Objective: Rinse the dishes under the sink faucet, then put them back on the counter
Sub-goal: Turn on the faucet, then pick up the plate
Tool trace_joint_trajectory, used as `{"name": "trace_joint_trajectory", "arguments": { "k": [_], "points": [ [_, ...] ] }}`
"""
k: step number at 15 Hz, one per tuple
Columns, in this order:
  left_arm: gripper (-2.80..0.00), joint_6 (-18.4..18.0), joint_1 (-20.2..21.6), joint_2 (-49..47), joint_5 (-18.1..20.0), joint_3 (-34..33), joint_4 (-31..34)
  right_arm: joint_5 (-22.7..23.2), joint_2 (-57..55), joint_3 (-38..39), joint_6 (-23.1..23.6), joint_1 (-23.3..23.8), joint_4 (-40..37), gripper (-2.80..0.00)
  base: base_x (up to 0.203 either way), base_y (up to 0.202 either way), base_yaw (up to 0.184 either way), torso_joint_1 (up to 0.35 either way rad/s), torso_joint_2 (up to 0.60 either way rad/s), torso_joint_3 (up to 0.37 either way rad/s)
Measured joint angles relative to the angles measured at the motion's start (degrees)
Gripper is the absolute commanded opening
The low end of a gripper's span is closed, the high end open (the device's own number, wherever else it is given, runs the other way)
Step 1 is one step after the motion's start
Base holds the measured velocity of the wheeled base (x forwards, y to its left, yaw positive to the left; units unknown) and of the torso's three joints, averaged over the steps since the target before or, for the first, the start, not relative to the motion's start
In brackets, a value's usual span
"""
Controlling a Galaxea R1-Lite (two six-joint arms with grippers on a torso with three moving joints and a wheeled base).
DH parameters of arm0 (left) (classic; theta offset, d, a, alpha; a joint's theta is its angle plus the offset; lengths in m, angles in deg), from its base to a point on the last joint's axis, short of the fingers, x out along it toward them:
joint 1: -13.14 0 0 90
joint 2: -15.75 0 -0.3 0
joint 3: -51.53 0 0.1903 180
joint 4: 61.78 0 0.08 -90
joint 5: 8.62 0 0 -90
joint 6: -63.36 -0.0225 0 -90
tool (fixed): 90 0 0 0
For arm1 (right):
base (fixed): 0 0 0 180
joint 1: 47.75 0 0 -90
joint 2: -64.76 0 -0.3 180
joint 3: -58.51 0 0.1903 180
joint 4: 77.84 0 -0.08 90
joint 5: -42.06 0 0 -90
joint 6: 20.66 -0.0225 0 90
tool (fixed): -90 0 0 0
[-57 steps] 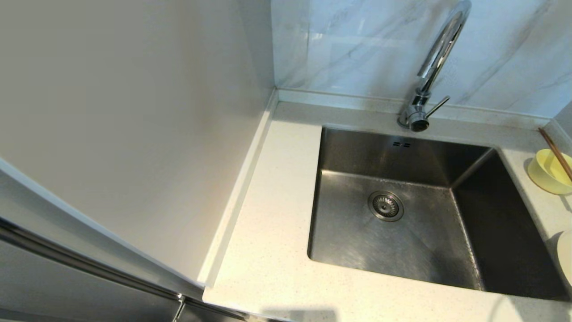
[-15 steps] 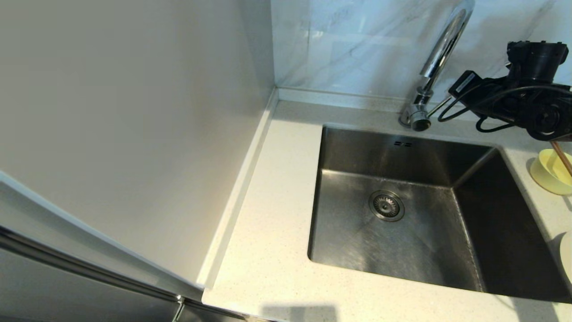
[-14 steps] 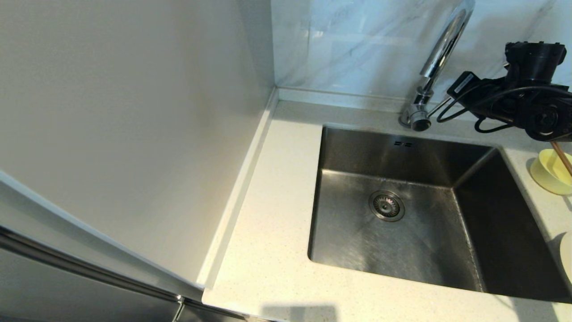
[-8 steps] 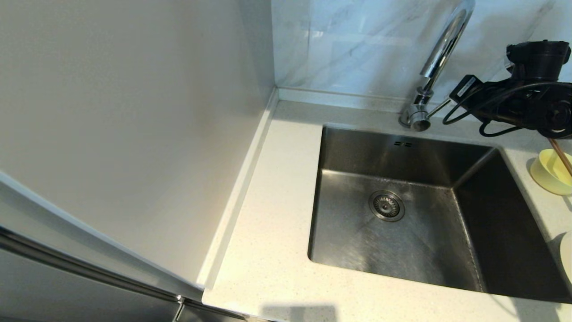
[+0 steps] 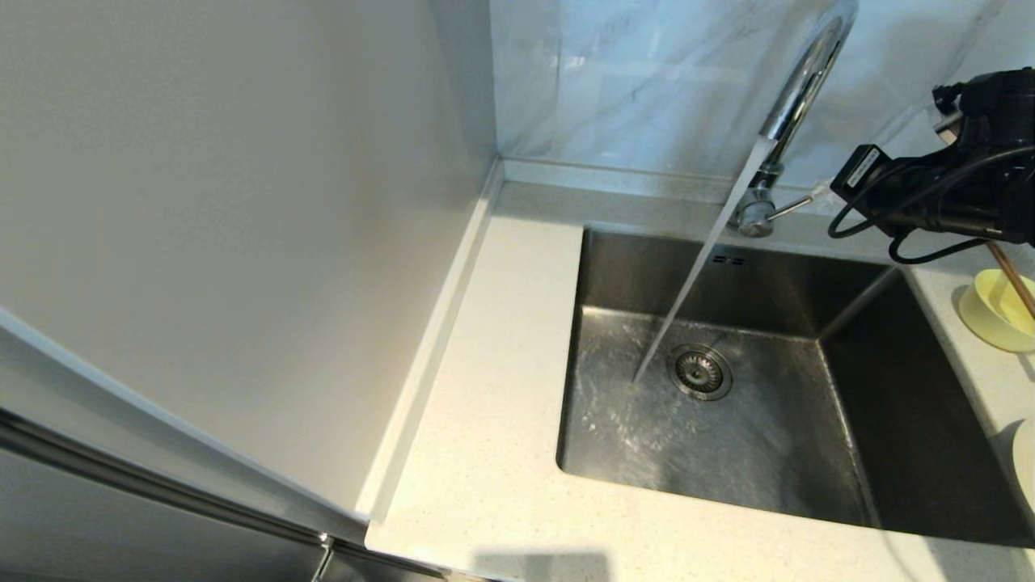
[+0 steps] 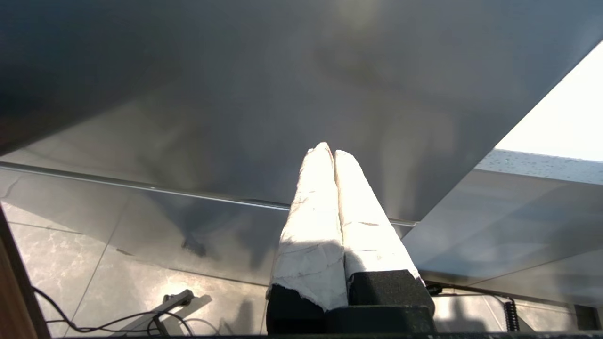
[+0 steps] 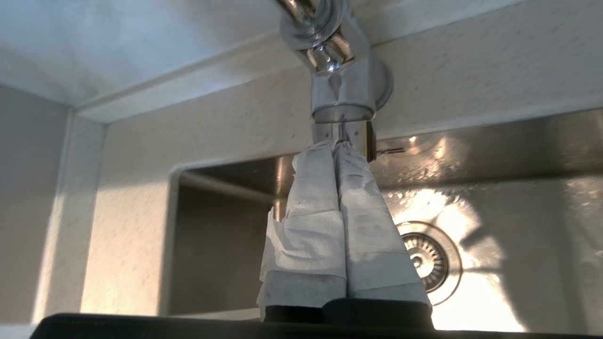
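I had the right end effector (image 7: 333, 148) up at the faucet (image 5: 796, 97) base, in the upper right of the head frame, its tape-wrapped fingers (image 7: 315, 197) pressed together with nothing between them. In the right wrist view their tips sat right against the lower part of the chrome faucet body; in the head view they met the tip of the thin lever handle (image 5: 792, 207), though I could not tell from either view whether they actually touched it. A stream of water (image 5: 695, 259) ran slantwise from the spout down to the floor of the sink (image 5: 808, 453), landing just left of the round drain strainer (image 5: 699, 373) and spreading in ripples across the steel. Two overflow slots (image 5: 728, 260) showed on the back wall of the basin.

At the right edge of the frame the pale-yellow bowl (image 5: 990, 315) stood on the speckled surface (image 5: 501, 323), with the brown chopsticks (image 5: 1011, 279) leaning across it. Below it, only a sliver of the white plate (image 5: 1025, 465) was in view, also on the surface right of the sink.

The left end effector (image 6: 330, 150) showed only in its own wrist view, fingers together and empty, pointing at a grey panel (image 6: 235, 94) above a tiled floor (image 6: 94, 273).
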Motion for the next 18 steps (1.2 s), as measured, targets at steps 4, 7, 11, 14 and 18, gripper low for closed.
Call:
{"name": "trace_joint_trajectory", "arguments": {
  "k": [4, 7, 11, 14, 18],
  "points": [
    [-2.8, 0.0, 0.0, 0.0, 0.0, 0.0, 0.0, -7.8, 1.3, 1.2, 4.5, 6.3, -0.7, -2.8, 0.0, 0.0, 0.0, 0.0, 0.0, 0.0],
    [-2.8, 0.0, 0.0, 0.0, 0.0, 0.0, 0.0, -2.6, 8.4, 9.5, 9.9, 12.1, -2.5, -2.8, 0.0, 0.0, 0.0, 0.0, 0.0, 0.0],
    [-2.8, 0.0, 0.0, 0.0, 0.0, 0.0, 0.0, 13.7, 26.2, 18.5, 13.8, 19.4, -18.5, -2.8, 0.0, 0.0, 0.0, 0.0, 0.0, 0.0],
    [-2.8, 0.0, 0.0, 0.0, 0.0, 0.0, 0.0, 16.9, 38.7, 24.1, 19.4, 21.2, -40.7, -2.8, 0.0, 0.0, 0.0, 0.0, 0.0, 0.0],
    [-2.8, 0.0, 0.0, 0.0, 0.0, 0.0, 0.0, 5.8, 44.4, 32.1, 22.1, 18.4, -54.8, -2.8, 0.0, 0.0, 0.0, 0.0, 0.0, 0.0]
  ]
}}
